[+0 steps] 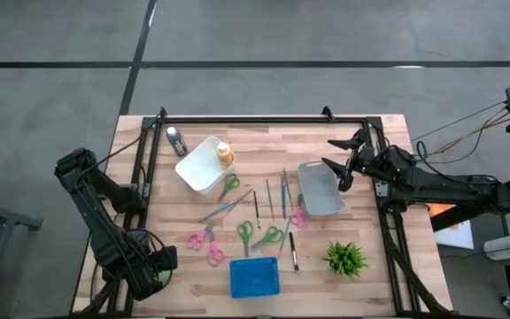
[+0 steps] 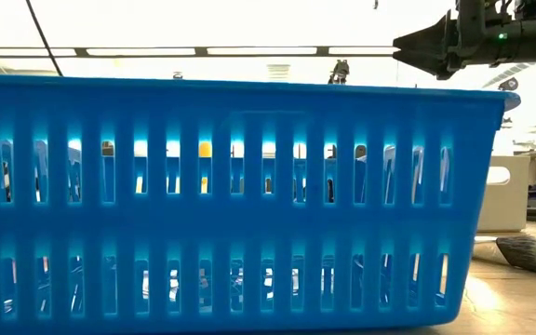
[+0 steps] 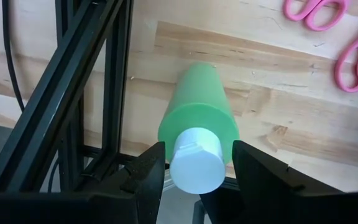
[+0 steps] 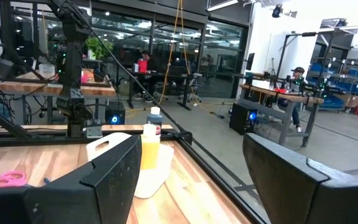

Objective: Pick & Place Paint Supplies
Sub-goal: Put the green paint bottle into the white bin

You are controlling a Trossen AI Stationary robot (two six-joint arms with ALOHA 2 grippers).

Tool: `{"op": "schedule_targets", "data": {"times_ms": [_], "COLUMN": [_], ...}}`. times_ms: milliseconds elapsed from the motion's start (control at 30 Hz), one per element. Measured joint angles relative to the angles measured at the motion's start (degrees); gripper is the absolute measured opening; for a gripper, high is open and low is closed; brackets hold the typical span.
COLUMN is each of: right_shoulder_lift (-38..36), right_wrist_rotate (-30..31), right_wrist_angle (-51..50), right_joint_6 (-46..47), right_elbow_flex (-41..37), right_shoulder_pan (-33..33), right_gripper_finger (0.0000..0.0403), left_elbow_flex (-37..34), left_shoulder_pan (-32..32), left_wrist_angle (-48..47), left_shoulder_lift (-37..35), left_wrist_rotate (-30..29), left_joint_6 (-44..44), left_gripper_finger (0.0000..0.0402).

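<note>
1. The desk (image 1: 184, 190) was a pale wood-plank top edged by a black metal frame (image 1: 264, 120), standing on a grey floor.
2. A blue slotted basket (image 1: 254, 276) sat at the desk's front edge and filled most of the low view.
3. The left tool (image 3: 194, 171) was at the desk's front left corner, left of the blue basket, clamped on the green bottle (image 3: 199, 112) just behind its white cap.
4. The right tool (image 1: 343, 159) hung with its fingers wide apart and holding nothing, above the grey bin (image 1: 320, 189) right of the basket.
5. The yellow-orange bottle (image 1: 225, 156) stood upright by the white bin (image 1: 200, 165), and the dark grey bottle (image 1: 176, 140) stood just left of that bin, both far behind the basket.
6. The brushes (image 1: 271, 199) lay spread between the two bins, among green and pink scissors (image 1: 204, 237).
7. A small potted plant (image 1: 345, 258) stood right of the basket.
8. Beyond the desk the room held workbenches, monitors, glass walls and seated people.
9. No writing could be read on any bottle.
</note>
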Motion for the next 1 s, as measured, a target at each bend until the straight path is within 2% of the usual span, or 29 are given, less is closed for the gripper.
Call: {"op": "schedule_targets", "data": {"times_ms": [400,700,1000], "right_shoulder_lift": [0.00,0.00,0.00], "right_wrist_rotate": [0.00,-0.01,0.00], "right_wrist_angle": [0.01,0.01,0.02], "right_joint_6": [0.06,0.10,0.11], "right_elbow_flex": [0.00,0.00,0.00], "right_shoulder_pan": [0.00,0.01,0.02], "right_gripper_finger": [0.0278,0.0278,0.0278], "left_elbow_flex": [0.00,0.02,0.02], "left_shoulder_pan": [0.00,0.00,0.00], "left_wrist_angle": [0.22,0.24,0.24], "left_shoulder_lift": [0.00,-0.02,-0.02], "left_wrist_rotate": [0.02,0.07,0.06], "left_joint_6": [-0.02,-0.24,-0.24], "left_gripper_finger": [0.0182,0.0113,0.0118]}}
